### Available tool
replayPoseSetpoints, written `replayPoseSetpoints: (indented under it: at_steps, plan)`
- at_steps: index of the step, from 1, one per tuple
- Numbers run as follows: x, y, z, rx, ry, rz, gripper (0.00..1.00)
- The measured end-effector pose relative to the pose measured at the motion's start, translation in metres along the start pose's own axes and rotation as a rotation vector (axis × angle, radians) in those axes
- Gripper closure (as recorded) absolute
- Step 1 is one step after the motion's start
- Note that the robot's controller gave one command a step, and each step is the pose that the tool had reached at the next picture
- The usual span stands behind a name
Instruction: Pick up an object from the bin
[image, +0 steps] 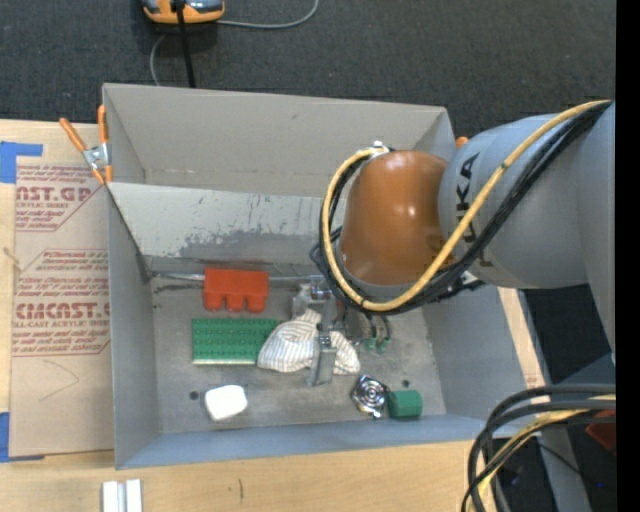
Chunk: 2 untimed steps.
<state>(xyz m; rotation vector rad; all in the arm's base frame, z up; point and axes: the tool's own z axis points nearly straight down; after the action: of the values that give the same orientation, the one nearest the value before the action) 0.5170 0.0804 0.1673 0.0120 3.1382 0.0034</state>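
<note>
Cloth (285, 350), pale, crumpled and faintly striped, lies near the middle of the bin's floor. It is the thing your jaws are down at: they stand low over its right-hand part and seem to touch the fabric. You cannot tell from this angle whether the jaws are spread or pressed together, nor whether any fold sits between them, so do not count it as held. The cloth looks to rest on the floor, not lifted.

Just left of it, touching its edge, you have a flat green studded plate (232, 340), and behind that an orange-red block (237, 289) near the back wall. Toward the front lie a small white lump (226, 402), well left of the jaws, and a shiny metal piece (370, 395) beside a small green block (405, 404). The arm (530, 200) with its orange cover (395, 220) leans in over the grey bin (130, 300).

By my reading you are at the grasp stage: the descent looks done, while a sure grip and the lift clear of the bin remain.
</note>
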Motion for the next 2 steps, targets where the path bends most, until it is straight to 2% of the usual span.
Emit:
replayPoseSetpoints:
  at_steps: [1, 2]
  plan:
    - [-0.037, -0.040, 0.082, 0.001, -0.003, -0.150, 0.00]
    - [-0.045, -0.049, 0.120, -0.001, -0.008, -0.116, 0.00]
